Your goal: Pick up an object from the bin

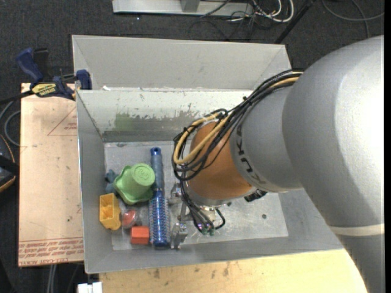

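Camera view: the arm (pixel 330 133) reaches in from the right, and its claw (pixel 178 229) hangs low over the floor of the grey metal bin (pixel 263 221), near the front wall. Whether the claw is open or closed cannot be told. Just left of it a blue bristled brush (pixel 159 215) lies lengthwise. Farther left are a green cup (pixel 135 183), a yellow block (pixel 110 211) and a small orange-red block (pixel 139 235).
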Robot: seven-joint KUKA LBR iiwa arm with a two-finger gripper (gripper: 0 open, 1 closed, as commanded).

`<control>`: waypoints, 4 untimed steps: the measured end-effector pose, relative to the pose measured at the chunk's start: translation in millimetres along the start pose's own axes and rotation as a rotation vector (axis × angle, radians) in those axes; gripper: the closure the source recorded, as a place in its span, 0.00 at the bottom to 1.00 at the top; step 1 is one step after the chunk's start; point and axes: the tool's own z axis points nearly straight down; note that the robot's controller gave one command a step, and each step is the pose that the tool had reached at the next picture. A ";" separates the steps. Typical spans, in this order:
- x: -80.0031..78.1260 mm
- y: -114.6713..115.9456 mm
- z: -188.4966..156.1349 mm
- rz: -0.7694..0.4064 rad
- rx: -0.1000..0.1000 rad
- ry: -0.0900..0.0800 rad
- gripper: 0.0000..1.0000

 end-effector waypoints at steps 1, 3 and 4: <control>-10.3 53.3 -14.5 0.010 0.001 0.006 0.00; -8.4 111.9 -3.5 -0.158 0.017 0.012 0.00; -0.1 102.7 -8.1 -0.471 0.015 -0.010 0.00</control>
